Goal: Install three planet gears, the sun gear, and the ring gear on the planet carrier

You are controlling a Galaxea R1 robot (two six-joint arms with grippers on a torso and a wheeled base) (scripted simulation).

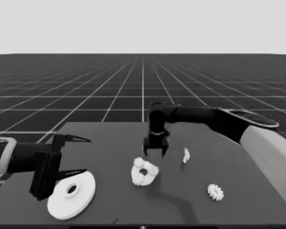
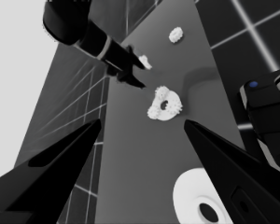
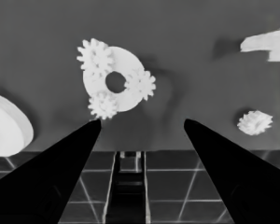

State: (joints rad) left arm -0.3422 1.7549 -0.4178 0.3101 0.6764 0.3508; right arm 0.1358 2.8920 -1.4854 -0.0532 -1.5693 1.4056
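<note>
Three planet gears sit on the smaller round part at mid-table (sun gear lies well apart, nearer the right). The right gripper hovers just behind it, fingers spread, empty. The left gripper waits open over the larger round part.

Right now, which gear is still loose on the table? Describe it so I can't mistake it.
Start at the smaller round part mid-table, carrying three gears. Look toward the right arm's side, near the front edge: the lone toothed gear. Unlike the thin white piece, it is round and spiky.
</note>
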